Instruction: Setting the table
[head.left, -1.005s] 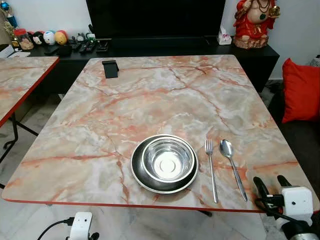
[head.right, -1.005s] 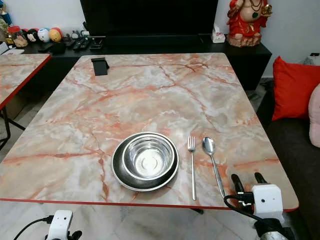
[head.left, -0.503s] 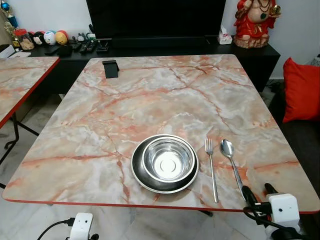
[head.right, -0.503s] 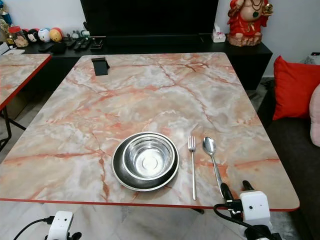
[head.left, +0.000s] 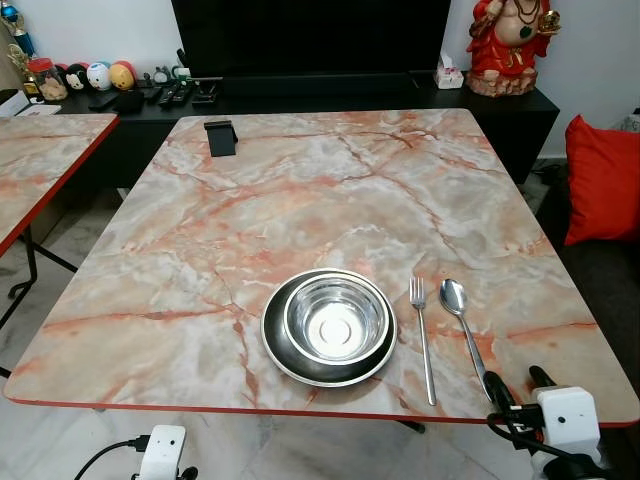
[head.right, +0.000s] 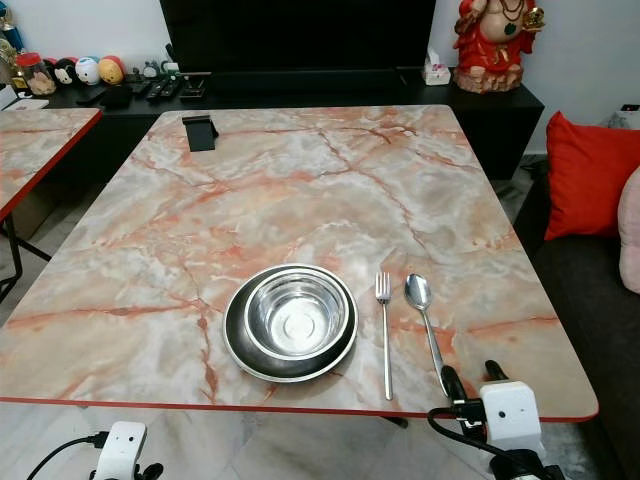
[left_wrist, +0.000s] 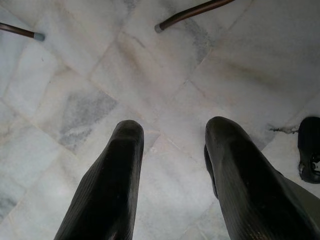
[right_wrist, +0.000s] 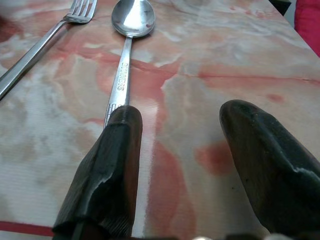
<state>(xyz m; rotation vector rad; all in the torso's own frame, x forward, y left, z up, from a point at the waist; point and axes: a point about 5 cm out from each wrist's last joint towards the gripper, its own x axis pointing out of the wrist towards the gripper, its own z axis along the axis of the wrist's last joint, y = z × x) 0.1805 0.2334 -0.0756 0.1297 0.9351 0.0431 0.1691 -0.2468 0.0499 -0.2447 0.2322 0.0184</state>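
Observation:
A steel bowl (head.left: 335, 320) sits inside a dark round plate (head.left: 278, 345) near the front edge of the marble table (head.left: 300, 200). To its right lie a fork (head.left: 423, 335) and a spoon (head.left: 463, 325), side by side, heads pointing away from me. My right gripper (head.left: 518, 384) hovers open at the table's front right edge, just beyond the spoon's handle end; in the right wrist view its fingers (right_wrist: 107, 165) frame bare tabletop beside the spoon (right_wrist: 131, 30) and fork (right_wrist: 45, 40). My left gripper (left_wrist: 172, 165) hangs open over the tiled floor.
A small black stand (head.left: 220, 136) sits at the table's far left. Behind it runs a black cabinet (head.left: 330, 100) with toys, remotes and a red statue (head.left: 510, 45). A second marble table (head.left: 40, 160) stands to the left, a red cushion (head.left: 603, 180) to the right.
My right gripper has dropped back towards the table's front edge and shifted slightly left, now by the spoon's handle end. Since half a second ago it has stayed still.

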